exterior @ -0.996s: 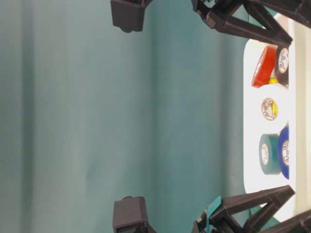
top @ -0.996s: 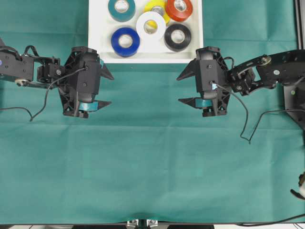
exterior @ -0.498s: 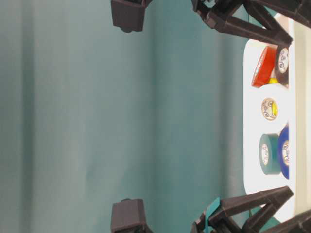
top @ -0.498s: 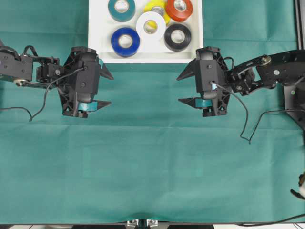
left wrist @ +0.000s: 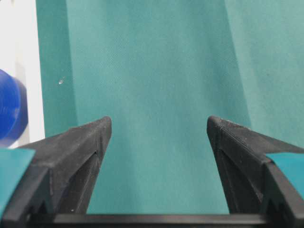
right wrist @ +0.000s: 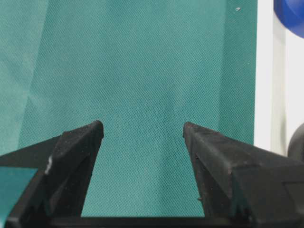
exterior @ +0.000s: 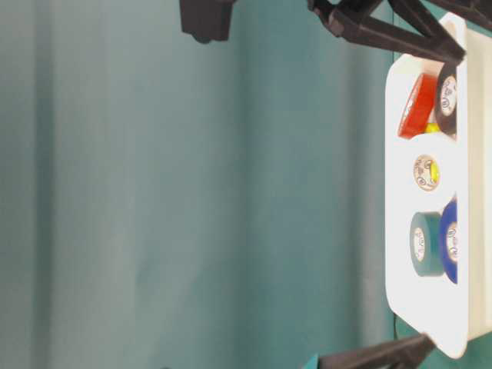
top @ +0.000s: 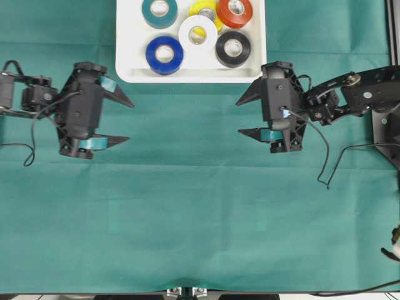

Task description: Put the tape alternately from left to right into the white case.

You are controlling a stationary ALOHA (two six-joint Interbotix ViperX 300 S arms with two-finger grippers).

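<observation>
The white case lies at the table's far edge and holds several rolls of tape: teal, yellow, orange-red, blue, white and black. The white roll overlaps the yellow one. My left gripper hangs open and empty over the cloth, left of and in front of the case. My right gripper stands open and empty in front of the case's right corner. The left wrist view has the blue roll at its left edge.
A green cloth covers the table. Cables trail beside both arms, one loop near the right arm. In the right wrist view the case rim runs along the right side.
My left arm has drawn back to the left, away from the case, staying open. My right gripper has shifted slightly right. The rolls have not moved.
</observation>
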